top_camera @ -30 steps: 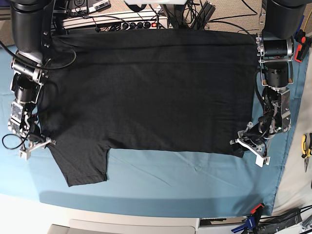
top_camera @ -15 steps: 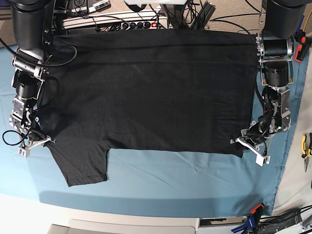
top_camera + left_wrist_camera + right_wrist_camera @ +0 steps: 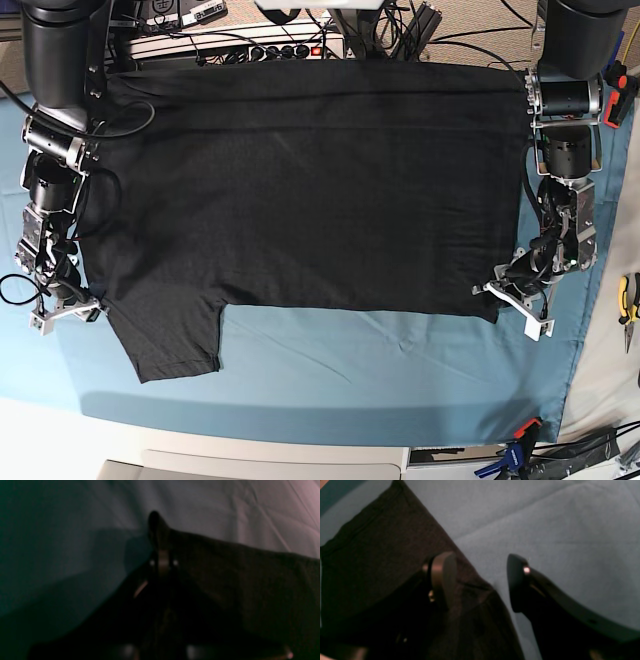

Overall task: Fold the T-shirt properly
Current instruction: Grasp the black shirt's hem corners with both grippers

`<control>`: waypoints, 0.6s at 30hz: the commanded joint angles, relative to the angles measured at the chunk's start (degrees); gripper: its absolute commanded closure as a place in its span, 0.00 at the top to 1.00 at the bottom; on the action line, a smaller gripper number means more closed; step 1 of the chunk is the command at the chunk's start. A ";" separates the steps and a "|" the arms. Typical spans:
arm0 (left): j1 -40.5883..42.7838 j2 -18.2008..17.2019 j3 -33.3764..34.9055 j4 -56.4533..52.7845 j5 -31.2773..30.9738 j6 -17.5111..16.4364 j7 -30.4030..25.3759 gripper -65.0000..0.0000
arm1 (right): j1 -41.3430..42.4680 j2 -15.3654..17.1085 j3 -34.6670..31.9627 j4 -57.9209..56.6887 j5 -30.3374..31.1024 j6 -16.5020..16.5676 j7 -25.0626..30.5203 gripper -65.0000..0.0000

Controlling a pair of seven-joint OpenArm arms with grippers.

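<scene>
A: Where's the black T-shirt (image 3: 300,180)?

B: Spread flat on the teal table cloth (image 3: 380,370), one sleeve toward the near edge.

A: And the grippers?

B: By that sleeve, the right gripper (image 3: 480,580) gapes, one finger (image 3: 442,575) over the shirt's edge, gripping nothing. At the shirt's opposite corner, the left gripper (image 3: 162,555) is pinched closed on fabric.

A: Handling?

B: Probably soft, light, limp; take hems and corners.

Base view evenly lit, sharp; both wrist views dim, blurred, soft-focused; large black cotton T-shirt (image 3: 310,180) lacks detail.
</scene>
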 commanded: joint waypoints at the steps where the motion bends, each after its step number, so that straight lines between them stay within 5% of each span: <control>1: -1.07 -0.33 0.00 0.35 0.50 -0.26 1.09 0.00 | 1.81 0.87 0.17 1.05 0.26 0.22 1.11 0.50; 5: -1.07 -0.33 0.00 0.35 0.48 -3.15 1.11 0.00 | 1.14 0.85 0.17 1.05 -0.13 0.17 1.20 0.50; 18: -1.07 -0.31 0.00 0.35 0.26 -3.19 1.09 0.00 | -0.79 -0.55 0.17 1.05 -0.74 0.35 1.64 0.50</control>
